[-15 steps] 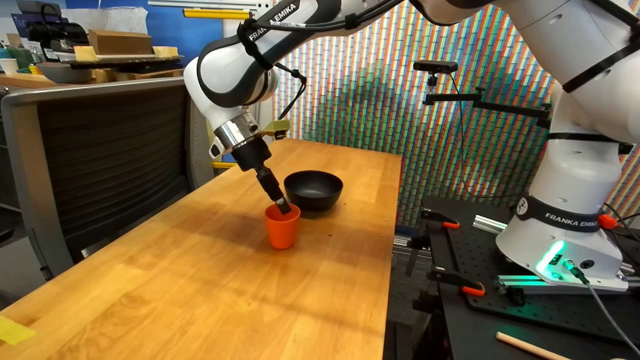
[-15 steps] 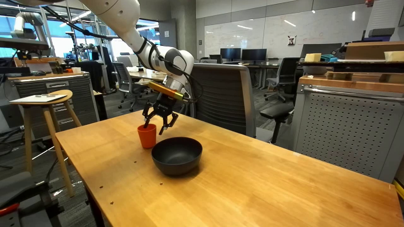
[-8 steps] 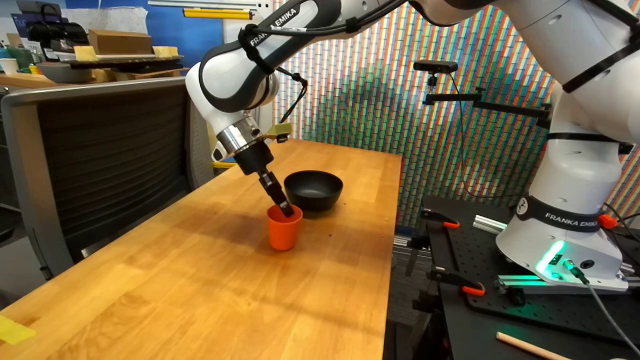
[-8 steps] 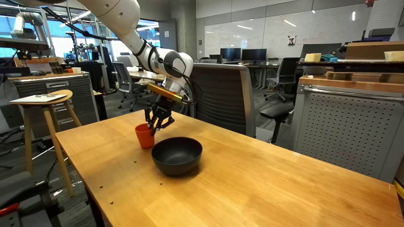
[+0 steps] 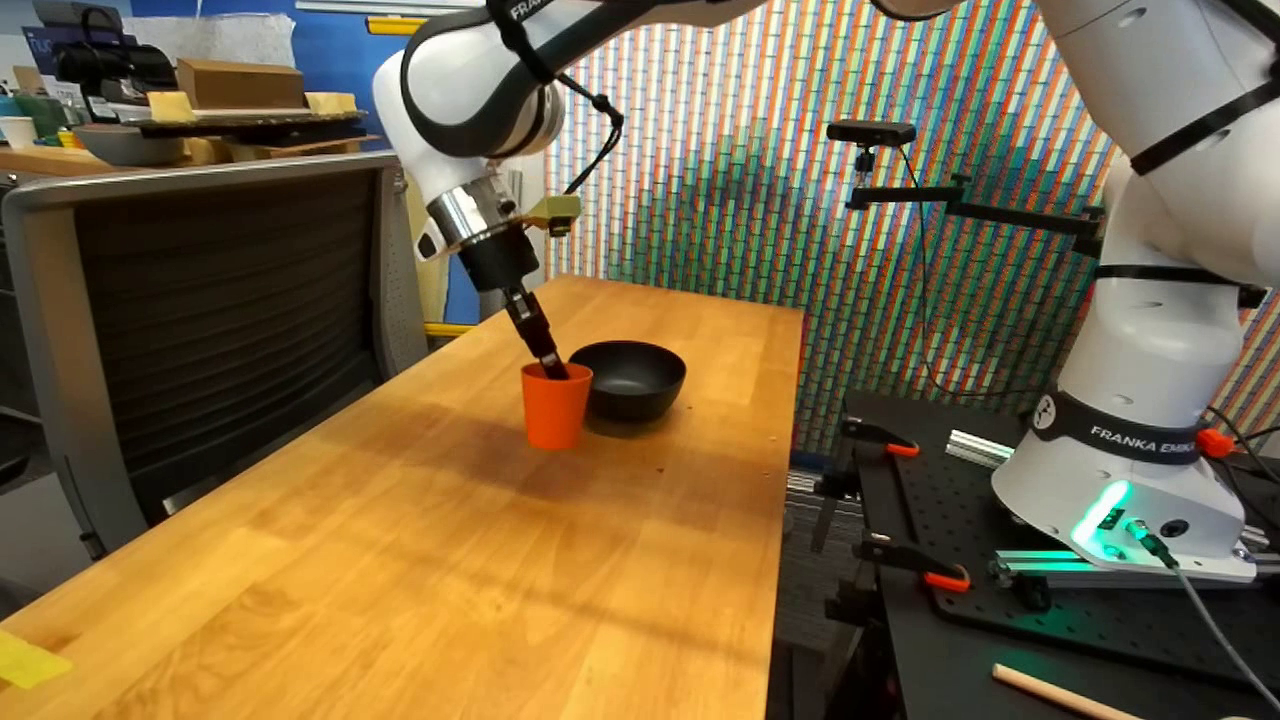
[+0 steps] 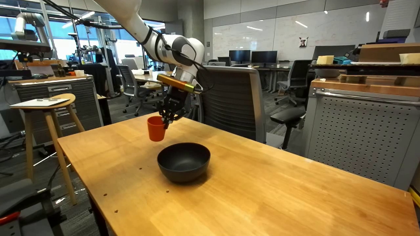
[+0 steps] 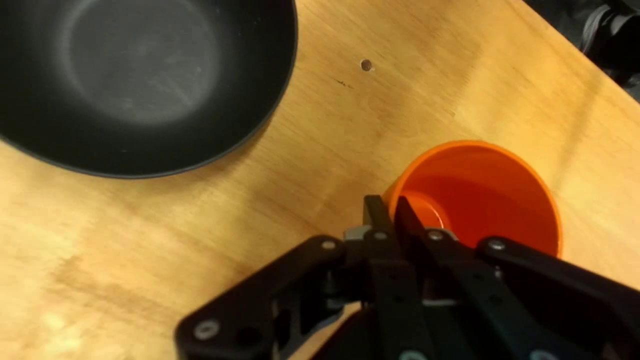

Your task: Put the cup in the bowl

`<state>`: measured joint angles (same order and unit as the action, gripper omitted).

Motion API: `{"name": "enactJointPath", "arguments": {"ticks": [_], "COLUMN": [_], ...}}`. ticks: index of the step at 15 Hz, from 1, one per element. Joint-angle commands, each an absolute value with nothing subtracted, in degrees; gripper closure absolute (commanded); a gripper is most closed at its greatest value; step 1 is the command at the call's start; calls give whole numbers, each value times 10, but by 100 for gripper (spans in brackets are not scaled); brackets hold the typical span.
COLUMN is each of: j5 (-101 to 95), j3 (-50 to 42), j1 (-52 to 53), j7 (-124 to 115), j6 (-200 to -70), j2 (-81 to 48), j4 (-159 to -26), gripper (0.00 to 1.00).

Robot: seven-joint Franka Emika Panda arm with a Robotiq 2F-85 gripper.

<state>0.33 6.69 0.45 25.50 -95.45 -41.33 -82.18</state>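
While gripper [image 7: 388, 206] pinches tapered plastic cup [image 7: 482, 200], round matte bowl [image 7: 142, 65] nearby.

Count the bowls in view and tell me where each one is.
2: the black bowl on the wooden table, and, in an exterior view, a gray bowl on the wooden worktop beyond the office chair. Others could be hidden.

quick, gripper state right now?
Gripper: closed, holding the orange cup by its rim, one of the jaws inside, one outside.
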Motion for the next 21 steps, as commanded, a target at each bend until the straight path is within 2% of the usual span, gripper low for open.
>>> {"name": "enactJointPath", "arguments": {"ticks": [1,7,13,20,21], "j5": [-11,-30,-49,-64,-58], "j3": [42,-13,-37,-43,-42], "j1": [-7,-21,-31,-38,-41], "j7": [209,109,60,48,51], "j6": [-995,-1000,-1034,-1145,-1154], "j2": [-317,-263,-274,-304,-308], "j4": [-897,-979,-1031,-1051,-1050], "gripper": [98,98,98,98,68]}}
